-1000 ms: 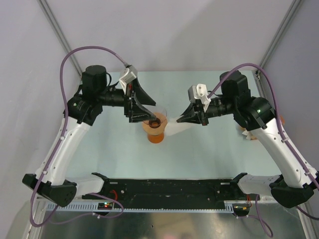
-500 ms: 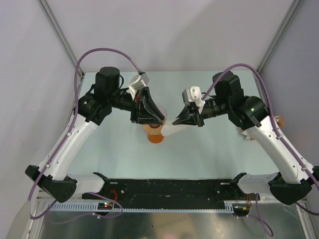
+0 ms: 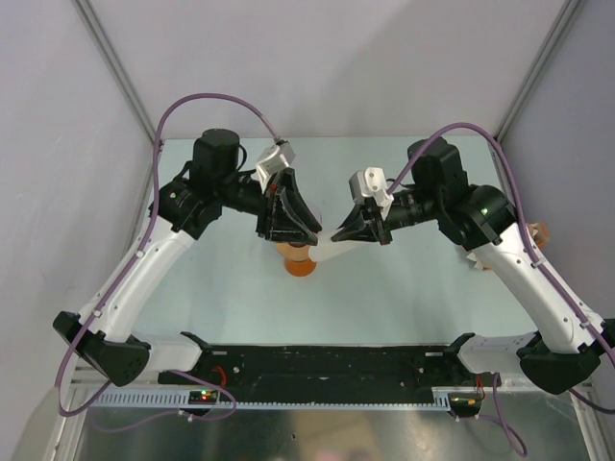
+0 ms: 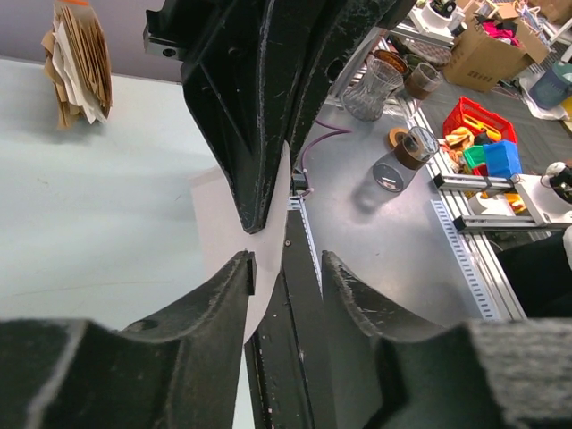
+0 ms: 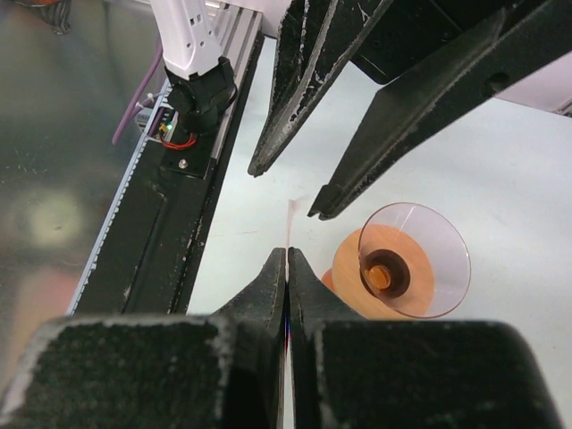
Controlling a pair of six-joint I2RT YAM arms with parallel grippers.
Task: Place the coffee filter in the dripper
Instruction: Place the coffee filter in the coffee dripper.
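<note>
Right gripper (image 5: pixel 287 256) clenched on coffee filter (image 4: pixel 219 223) edge. Left gripper (image 4: pixel 286 264) jaws apart, filter between them. Dripper (image 5: pixel 411 257) at 3 o'clock of the right tips in the right wrist view.

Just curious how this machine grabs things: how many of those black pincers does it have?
2. The left gripper, jaws apart, hangs by the dripper; the right gripper, facing it, pinches the coffee filter. None seems hidden.

The pale green table (image 3: pixel 404 288) carries the dripper (image 3: pixel 300 265) and 1 stack of paper fans (image 4: pixel 80 63).
</note>
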